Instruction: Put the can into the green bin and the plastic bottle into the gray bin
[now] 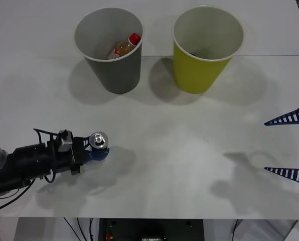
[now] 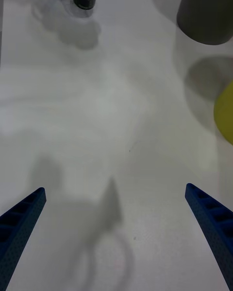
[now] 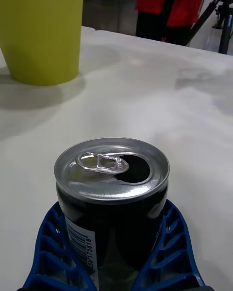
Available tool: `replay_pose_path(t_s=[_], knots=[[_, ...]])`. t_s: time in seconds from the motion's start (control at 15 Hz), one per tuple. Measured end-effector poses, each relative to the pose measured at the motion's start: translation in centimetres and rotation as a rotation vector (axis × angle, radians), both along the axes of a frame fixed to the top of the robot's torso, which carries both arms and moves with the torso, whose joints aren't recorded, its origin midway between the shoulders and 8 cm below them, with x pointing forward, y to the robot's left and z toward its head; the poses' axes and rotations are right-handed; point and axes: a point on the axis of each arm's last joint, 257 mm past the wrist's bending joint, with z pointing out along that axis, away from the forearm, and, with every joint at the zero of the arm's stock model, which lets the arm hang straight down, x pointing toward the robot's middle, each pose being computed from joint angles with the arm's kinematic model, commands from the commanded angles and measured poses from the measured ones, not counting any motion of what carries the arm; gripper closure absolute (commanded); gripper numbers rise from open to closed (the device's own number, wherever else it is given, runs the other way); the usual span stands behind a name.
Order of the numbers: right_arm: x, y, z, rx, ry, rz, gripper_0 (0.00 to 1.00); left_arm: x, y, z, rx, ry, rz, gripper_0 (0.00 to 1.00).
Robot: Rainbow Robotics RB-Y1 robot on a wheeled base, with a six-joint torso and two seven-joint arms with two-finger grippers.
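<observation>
Bins first: the gray bin [image 1: 109, 50] and the green bin [image 1: 205, 47] stand upright side by side at the far side of the white table [image 1: 164, 165], close together but not touching, gray on the robot's left and green on its right. Inside the gray bin the plastic bottle [image 1: 125, 46] lies tilted, its red cap up against the inner wall. Something dark sits low in the green bin, too hidden to identify.

Near the table's front left, well apart from both bins, the left gripper [image 1: 97, 149] has its blue ribbed fingers clamped around the can [image 1: 99, 140]. In the left wrist view the can [image 3: 112, 194] stands upright between the two fingers [image 3: 51, 252], which curve against its dark sides, its silver top opened with the pull tab lying flat.

At the right edge, the right gripper [image 1: 290, 145] hovers with its fingers [image 2: 22, 223] spread wide, holding nothing.
</observation>
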Motion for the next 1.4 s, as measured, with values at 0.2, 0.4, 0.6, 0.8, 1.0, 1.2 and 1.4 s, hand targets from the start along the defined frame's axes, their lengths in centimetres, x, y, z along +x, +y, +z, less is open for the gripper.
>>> replay_pose_path(t_s=[0.2, 0.4, 0.6, 0.8, 1.0, 1.2, 1.4], knots=[[0.0, 0.0, 0.0, 0.0, 0.0, 0.0, 0.0, -0.2, 0.3, 2.0, 0.087, 0.03, -0.008, 1.0], [0.0, 0.0, 0.0, 0.0, 0.0, 0.0, 0.0, -0.8, 0.7, 4.4, 0.201, 0.033, 0.033, 1.0], [0.0, 0.0, 0.0, 0.0, 0.0, 0.0, 0.0, -1.7, 0.1, 7.3, 0.266, 0.055, 0.1, 1.0], [0.0, 0.0, 0.0, 0.0, 0.0, 0.0, 0.0, -2.6, -1.7, 9.7, 0.255, 0.085, 0.125, 0.99], [0.0, 0.0, 0.0, 0.0, 0.0, 0.0, 0.0, -3.0, -3.3, 12.2, 0.289, 0.103, 0.142, 0.99], [0.0, 0.0, 0.0, 0.0, 0.0, 0.0, 0.0, -1.6, -3.3, 14.2, 0.343, 0.128, 0.192, 1.0], [0.0, 0.0, 0.0, 0.0, 0.0, 0.0, 0.0, -0.4, -4.4, 16.8, 0.366, 0.154, 0.211, 1.0]])
